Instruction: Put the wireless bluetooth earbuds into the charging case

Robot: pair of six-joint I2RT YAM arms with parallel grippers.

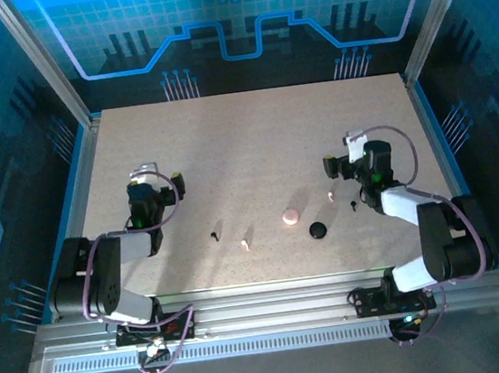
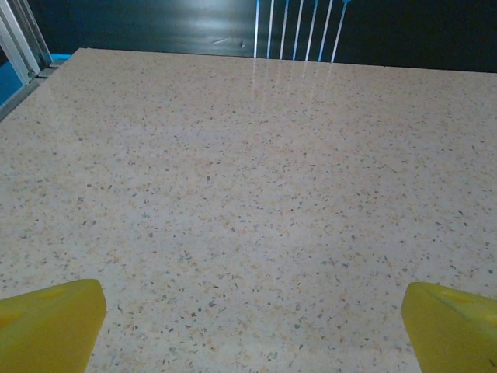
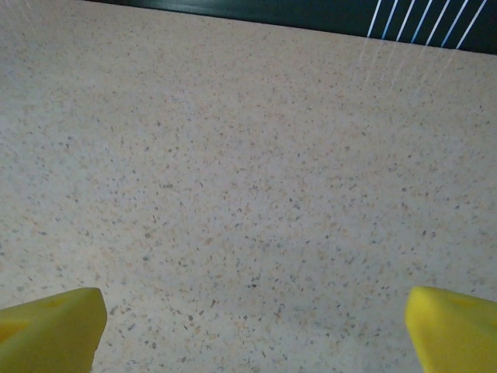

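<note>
Top view: we count earbuds loose on tabletop [image 1: 243, 133]: left black earbud [image 1: 214, 236], left whitish earbud [image 1: 245, 242], right whitish earbud [image 1: 331, 196], right black earbud [image 1: 353, 204], flanking pink puck [image 1: 291, 217] and black puck [image 1: 318, 229]. We judge none inserted yet.
Left wrist: left tool [image 2: 252, 318] spread, empty.
Right wrist: right tool [image 3: 252, 318] spread, empty.

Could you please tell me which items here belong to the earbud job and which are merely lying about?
Job: left black earbud; left whitish earbud; right whitish earbud; right black earbud; pink puck and black puck, probably the cases.
Merely there: table; metal rail in front.
</note>
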